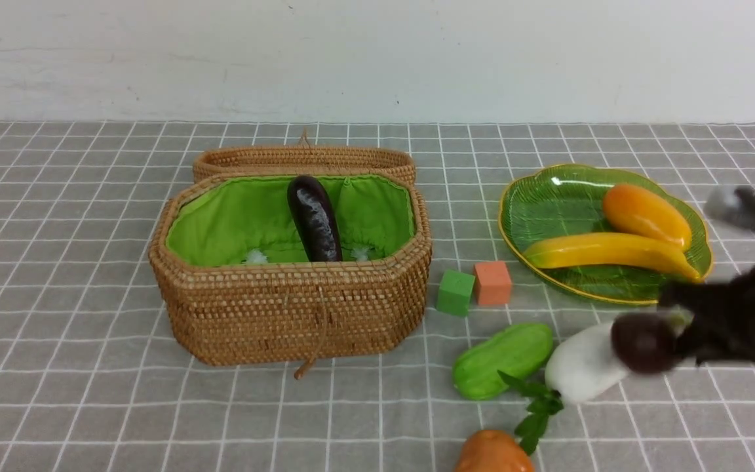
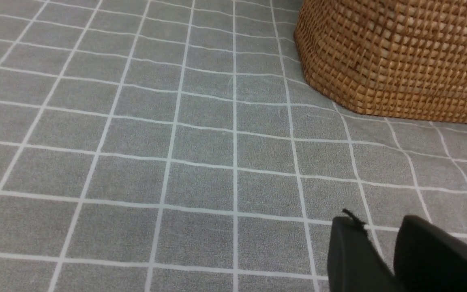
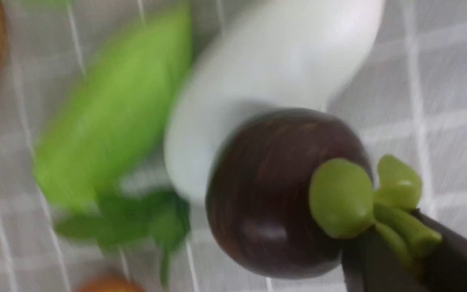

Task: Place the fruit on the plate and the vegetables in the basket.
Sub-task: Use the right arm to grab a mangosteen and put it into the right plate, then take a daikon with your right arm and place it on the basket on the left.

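My right gripper (image 1: 682, 324) clamps the round dark-purple mangosteen (image 1: 643, 343) beside the white radish (image 1: 584, 372); orange mango (image 1: 646, 215) and yellow banana (image 1: 607, 251) sit on the green leaf plate (image 1: 548, 203), only the purple eggplant (image 1: 315, 219) in the woven basket (image 1: 286, 314).

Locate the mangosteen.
Front view, right side: the small round dark purple mangosteen is gripped by its green cap in the right hand, beside the white oval radish, nearer than the green leaf-shaped plate.

Green cube (image 1: 455, 292) and orange cube (image 1: 492, 282), side by side and apparently touching, the green one to the left and slightly nearer the camera. Both resting flat on grey tablecloth (image 1: 56, 328) ruled with white grid lines. Plain white wall (image 1: 377, 59) behind, meeting the cloth's far edge.
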`<state>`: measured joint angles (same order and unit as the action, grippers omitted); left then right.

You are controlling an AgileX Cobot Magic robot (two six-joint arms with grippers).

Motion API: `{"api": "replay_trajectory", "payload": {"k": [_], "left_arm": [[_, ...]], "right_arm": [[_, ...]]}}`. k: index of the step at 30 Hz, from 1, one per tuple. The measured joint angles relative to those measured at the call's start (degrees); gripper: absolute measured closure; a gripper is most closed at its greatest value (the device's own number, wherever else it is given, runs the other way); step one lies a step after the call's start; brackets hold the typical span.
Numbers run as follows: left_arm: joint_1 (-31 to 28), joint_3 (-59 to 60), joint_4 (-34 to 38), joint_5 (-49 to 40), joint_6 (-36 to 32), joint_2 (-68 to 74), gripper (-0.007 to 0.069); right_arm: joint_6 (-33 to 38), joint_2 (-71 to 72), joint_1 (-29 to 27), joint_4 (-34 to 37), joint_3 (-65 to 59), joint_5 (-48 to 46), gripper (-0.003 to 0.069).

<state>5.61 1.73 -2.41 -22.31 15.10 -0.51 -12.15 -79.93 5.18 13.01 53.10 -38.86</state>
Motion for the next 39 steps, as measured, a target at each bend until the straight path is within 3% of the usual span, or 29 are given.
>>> {"api": "replay_trajectory", "payload": {"k": [4, 11, 16, 23, 27, 29, 35, 39], "left_arm": [[0.0, 0.0, 0.0, 0.0, 0.0, 0.0, 0.0448], [0.0, 0.0, 0.0, 0.0, 0.0, 0.0, 0.0438], [0.0, 0.0, 0.0, 0.0, 0.0, 0.0, 0.0434], [0.0, 0.0, 0.0, 0.0, 0.0, 0.0, 0.0427], [0.0, 0.0, 0.0, 0.0, 0.0, 0.0, 0.0423], [0.0, 0.0, 0.0, 0.0, 0.0, 0.0, 0.0420], [0.0, 0.0, 0.0, 0.0, 0.0, 0.0, 0.0414], [0.0, 0.0, 0.0, 0.0, 0.0, 0.0, 0.0411]], "right_arm": [[1.3, -4.4, -3.3, -0.1, 11.1, -0.2, 0.0567], [2.6, -19.1, -3.5, 0.0, 22.4, 1.3, 0.0567], [2.6, -23.5, -3.5, -0.1, 23.6, 1.2, 0.0567], [2.8, -17.3, -2.7, 0.0, 22.9, -1.8, 0.0524], [0.7, -11.1, 0.8, 0.7, 15.9, -3.3, 0.0412], [-2.2, -9.4, 2.5, 1.3, 11.7, -3.3, 0.0316], [-19.6, -10.1, 3.9, 3.0, 1.2, 2.2, 0.0011], [-22.6, -11.6, 3.9, 5.2, 0.0, 9.6, -0.0012]]}}
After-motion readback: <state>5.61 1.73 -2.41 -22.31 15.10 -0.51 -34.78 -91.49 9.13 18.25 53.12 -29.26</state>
